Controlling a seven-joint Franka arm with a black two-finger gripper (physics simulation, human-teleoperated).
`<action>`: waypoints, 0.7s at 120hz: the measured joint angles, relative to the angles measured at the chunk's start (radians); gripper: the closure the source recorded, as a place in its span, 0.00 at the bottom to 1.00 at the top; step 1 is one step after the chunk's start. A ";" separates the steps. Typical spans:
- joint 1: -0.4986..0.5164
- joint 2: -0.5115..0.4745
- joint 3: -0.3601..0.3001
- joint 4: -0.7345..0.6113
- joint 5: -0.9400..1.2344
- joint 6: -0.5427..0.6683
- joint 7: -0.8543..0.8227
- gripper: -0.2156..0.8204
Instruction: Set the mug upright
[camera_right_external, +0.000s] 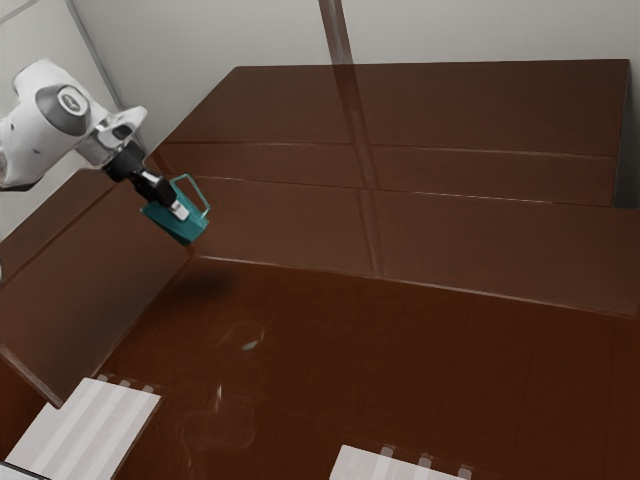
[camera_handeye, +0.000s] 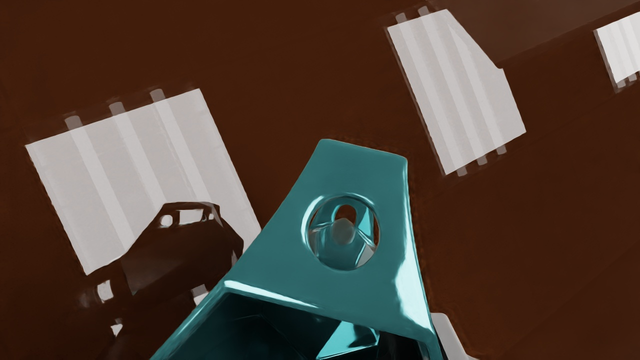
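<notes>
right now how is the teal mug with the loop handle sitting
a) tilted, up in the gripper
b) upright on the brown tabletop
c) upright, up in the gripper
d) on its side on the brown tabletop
a: the black two-finger gripper holds the teal loop-handled mug aslant, above the glossy brown tabletop.

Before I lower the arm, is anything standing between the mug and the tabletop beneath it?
Nothing visible stands in the way. The mug hangs tilted in the gripper, above the brown tabletop, with its shadow on the surface below. The pale striped patches look like reflections, not obstacles.
</notes>
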 joint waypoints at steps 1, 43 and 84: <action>-0.006 0.000 -0.003 0.000 0.023 0.005 -0.009 0.96; -0.125 0.027 -0.022 -0.188 0.429 0.298 -0.375 0.96; -0.130 0.068 -0.022 -0.244 0.415 0.455 -0.599 0.96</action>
